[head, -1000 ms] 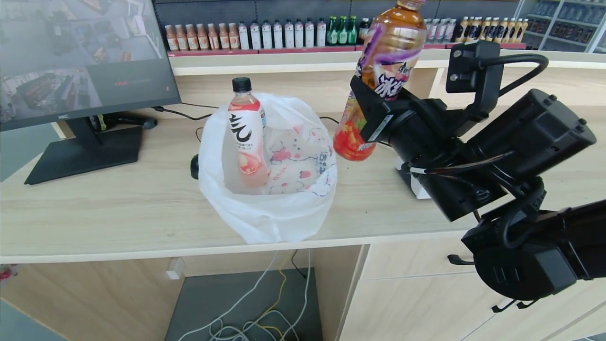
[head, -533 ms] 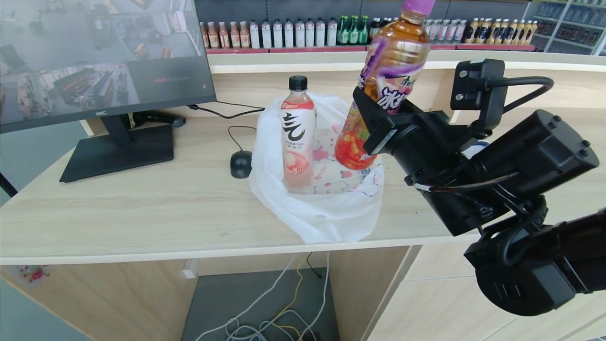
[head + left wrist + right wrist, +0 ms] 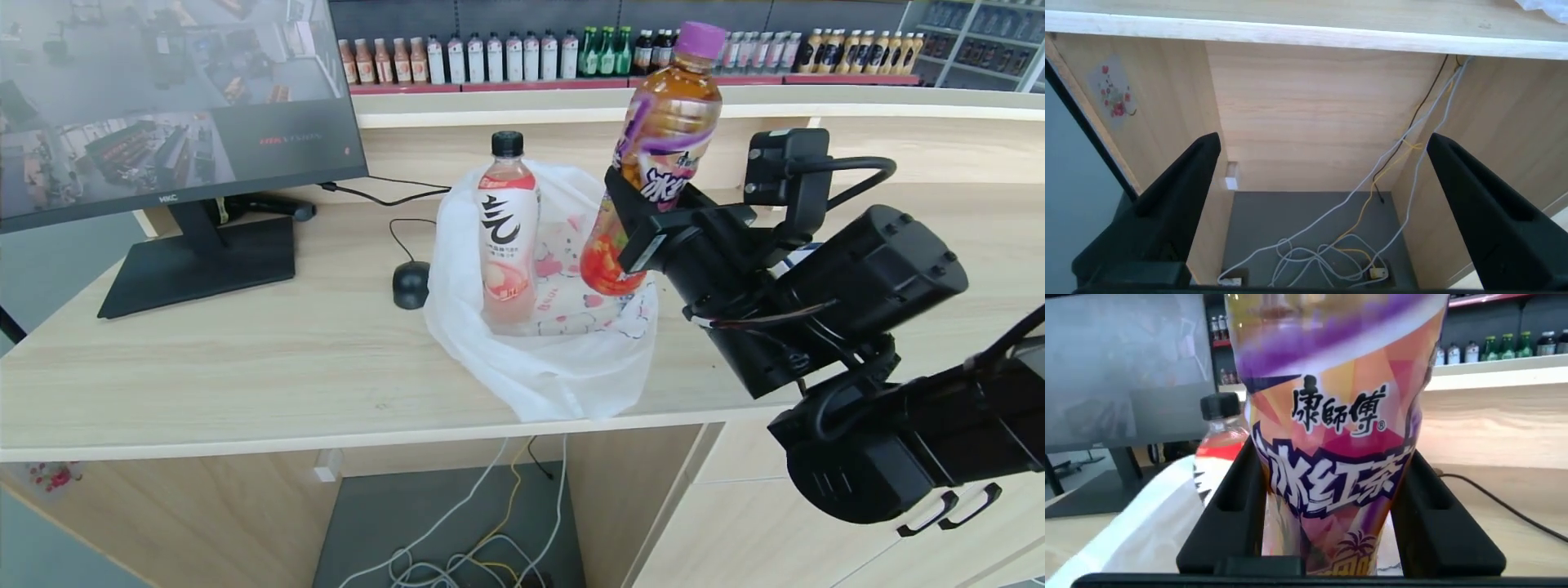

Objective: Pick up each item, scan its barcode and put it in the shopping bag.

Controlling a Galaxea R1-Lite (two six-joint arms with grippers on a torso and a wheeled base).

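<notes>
I see my left gripper (image 3: 1323, 151) lower than the shopping bag (image 3: 539, 367), under the counter (image 3: 245, 351) edge, its jaws spread wide with nothing between them. Well left of the bag stands a monitor (image 3: 163, 90), and just left of it lies a mouse (image 3: 411, 284). A pink bottle (image 3: 508, 237) stands upright inside the bag. At the bag's right rim, my right gripper (image 3: 630, 214) clamps the slightly tilted tea bottle (image 3: 669, 122) at mid-body.

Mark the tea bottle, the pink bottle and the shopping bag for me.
tea bottle (image 3: 669, 131), head view, upper body.
pink bottle (image 3: 508, 237), head view, label at mid-body.
shopping bag (image 3: 555, 376), head view, front wall.
</notes>
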